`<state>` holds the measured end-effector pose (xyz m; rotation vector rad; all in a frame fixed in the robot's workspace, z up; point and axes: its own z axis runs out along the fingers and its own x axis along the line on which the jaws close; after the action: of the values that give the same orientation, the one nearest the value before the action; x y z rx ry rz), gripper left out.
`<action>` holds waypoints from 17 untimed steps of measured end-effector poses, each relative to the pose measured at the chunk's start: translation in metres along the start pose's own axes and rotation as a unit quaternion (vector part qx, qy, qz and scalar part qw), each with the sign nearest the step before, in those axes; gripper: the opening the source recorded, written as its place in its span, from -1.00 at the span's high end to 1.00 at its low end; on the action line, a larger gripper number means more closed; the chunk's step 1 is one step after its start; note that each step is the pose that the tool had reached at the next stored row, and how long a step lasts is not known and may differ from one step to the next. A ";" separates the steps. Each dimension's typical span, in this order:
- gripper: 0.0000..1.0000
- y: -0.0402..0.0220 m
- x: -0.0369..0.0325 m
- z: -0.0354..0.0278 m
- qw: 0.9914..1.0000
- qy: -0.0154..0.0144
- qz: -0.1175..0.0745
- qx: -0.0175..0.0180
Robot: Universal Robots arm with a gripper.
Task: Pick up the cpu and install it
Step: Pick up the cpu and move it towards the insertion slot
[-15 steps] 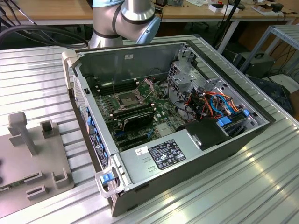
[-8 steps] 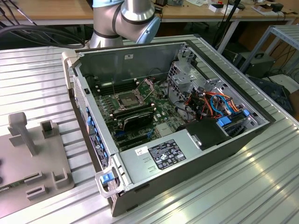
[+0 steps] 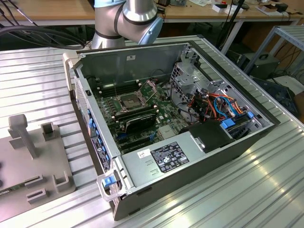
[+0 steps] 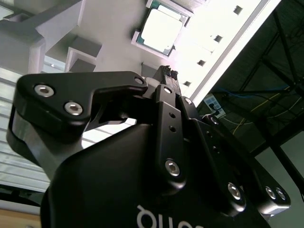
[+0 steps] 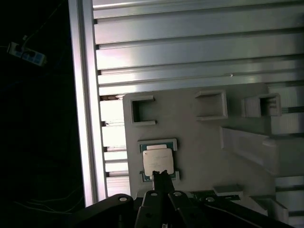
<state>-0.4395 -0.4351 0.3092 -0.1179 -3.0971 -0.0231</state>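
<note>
Hovers with gripper (image 5: pixel 159 176) pinched together and empty, just short of cpu (image 5: pixel 158 161) lying flat in grey holder (image 5: pixel 199 142), straight ahead, apart

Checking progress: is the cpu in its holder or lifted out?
In its holder: the cpu lies flat, seated on the grey fixture in the first wrist view.

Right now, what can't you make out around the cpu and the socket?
- Contact: in the first wrist view the gripper overlaps the cpu at one edge; touching or above, cannot tell.
- Socket pins: too small in the exterior view.
- Grey fixture plate: cut off by the exterior view's left edge.
</note>
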 end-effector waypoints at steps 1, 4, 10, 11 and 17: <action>0.79 0.0000 0.0000 0.0000 1.000 0.000 0.000 0.000; 0.79 0.0000 0.0001 0.0000 1.000 0.000 0.000 0.000; 0.29 0.0000 0.0002 0.0000 1.000 0.000 0.000 0.000; 0.17 0.0000 0.0003 0.0000 1.000 0.000 0.000 0.000; -0.20 0.0000 0.0003 0.0000 1.000 0.000 0.000 0.000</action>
<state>-0.4398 -0.4351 0.3092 -0.1180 -3.0971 -0.0231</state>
